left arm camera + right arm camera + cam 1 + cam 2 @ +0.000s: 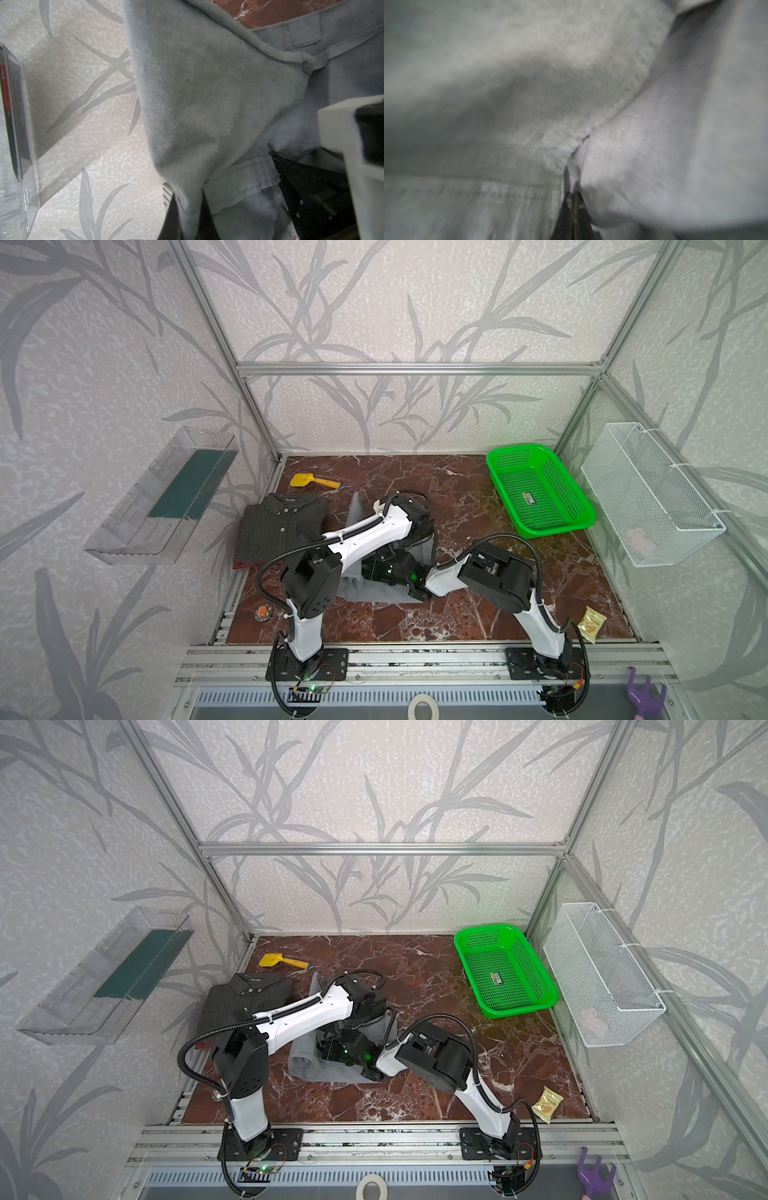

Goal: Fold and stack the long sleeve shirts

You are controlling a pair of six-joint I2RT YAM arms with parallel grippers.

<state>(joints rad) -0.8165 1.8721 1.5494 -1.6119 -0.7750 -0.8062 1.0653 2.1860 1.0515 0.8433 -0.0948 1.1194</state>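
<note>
The light-grey shirt (361, 593) (307, 1065) lies crumpled mid-table, one part raised behind the left arm (356, 510). In the left wrist view my left gripper (190, 216) is shut on a fold of this grey cloth (207, 93), which hangs up from between the dark fingers (173, 220). In the right wrist view my right gripper (572, 205) is shut, a thin edge of the same grey cloth (654, 124) pinched at its tips. Both wrists meet over the shirt in both top views. The dark pinstriped shirt (278, 526) (245, 1002) lies folded at the left, on a dark red garment (245, 565) (202, 1045).
A green mesh basket (582, 526) stands at the back right, with a white wire basket (648, 489) on the right wall. A yellow toy shovel (305, 480) lies at the back left and a snack packet (592, 622) at the front right. A clear shelf (162, 497) hangs on the left wall.
</note>
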